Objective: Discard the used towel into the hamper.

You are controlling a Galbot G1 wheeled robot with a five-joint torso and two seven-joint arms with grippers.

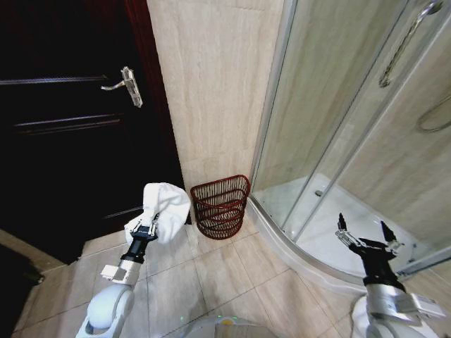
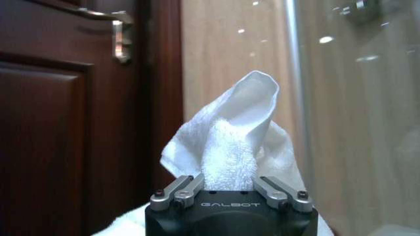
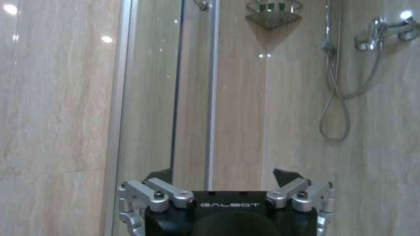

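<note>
A white towel (image 1: 164, 209) hangs bunched in my left gripper (image 1: 146, 227), which is shut on it just left of the hamper. In the left wrist view the towel (image 2: 234, 142) rises in a folded peak out of the closed jaws. The hamper (image 1: 220, 206) is a dark red-brown open-weave basket standing on the floor against the beige wall, its opening clear. My right gripper (image 1: 366, 235) is held up at the right in front of the shower glass, open and holding nothing; its fingers (image 3: 286, 175) stand spread in the right wrist view.
A dark wooden door (image 1: 63, 120) with a metal handle (image 1: 127, 84) fills the left. A curved glass shower enclosure (image 1: 338, 141) with a raised white rim (image 1: 289, 243) stands right of the hamper. Tiled floor (image 1: 211, 282) lies in front.
</note>
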